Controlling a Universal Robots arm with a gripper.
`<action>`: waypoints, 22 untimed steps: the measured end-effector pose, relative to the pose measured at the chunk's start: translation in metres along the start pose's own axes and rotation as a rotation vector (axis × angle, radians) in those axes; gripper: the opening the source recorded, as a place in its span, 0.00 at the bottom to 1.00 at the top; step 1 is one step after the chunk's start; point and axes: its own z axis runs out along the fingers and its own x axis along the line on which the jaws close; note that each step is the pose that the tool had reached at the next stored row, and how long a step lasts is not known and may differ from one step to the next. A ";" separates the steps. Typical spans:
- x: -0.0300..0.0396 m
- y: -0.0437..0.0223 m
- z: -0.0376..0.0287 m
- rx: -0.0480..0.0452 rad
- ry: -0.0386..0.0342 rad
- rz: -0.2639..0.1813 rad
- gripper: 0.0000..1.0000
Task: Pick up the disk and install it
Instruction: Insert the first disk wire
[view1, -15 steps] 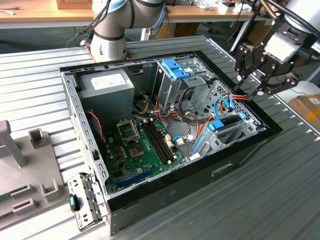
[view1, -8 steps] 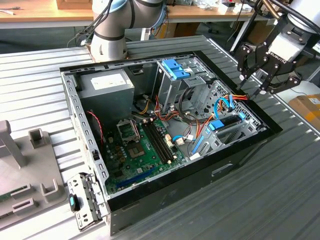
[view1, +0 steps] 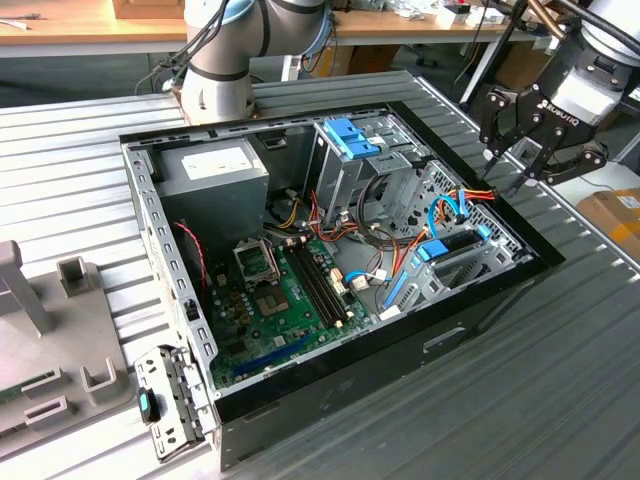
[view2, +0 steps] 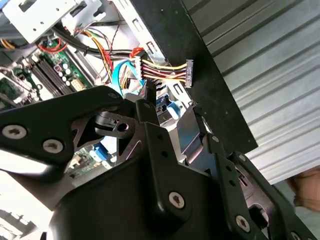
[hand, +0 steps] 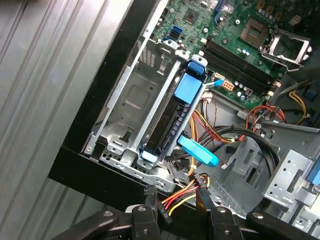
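Note:
The disk (hand: 167, 127) stands on edge inside a silver bay at the corner of the open computer case, a dark slab with light-blue carrier rails and a blue tab on its end. In the exterior view the disk (view1: 447, 258) sits low at the case's right side. My gripper (hand: 176, 202) hovers just outside the bay, above the case's black rim, open. A black power connector (hand: 164, 212) on red, yellow and orange wires lies between its fingers. In the exterior view the gripper (view1: 510, 168) hangs over the case's right edge, apart from the disk.
The case holds a green motherboard (view1: 280, 290), a grey power-supply box (view1: 215, 170), and a silver cage with a blue latch (view1: 350, 145). Loose wires and a blue flat cable (view1: 447, 208) crowd the space beside the bay. A grey fixture (view1: 55, 330) stands at the exterior view's left.

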 end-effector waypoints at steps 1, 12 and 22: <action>0.0001 0.0000 0.0003 -0.0019 -0.0019 -0.031 0.44; 0.0067 -0.0108 0.0084 -0.0244 -0.0072 -0.204 0.44; 0.0097 -0.0134 0.0175 -0.0363 -0.0056 -0.245 0.44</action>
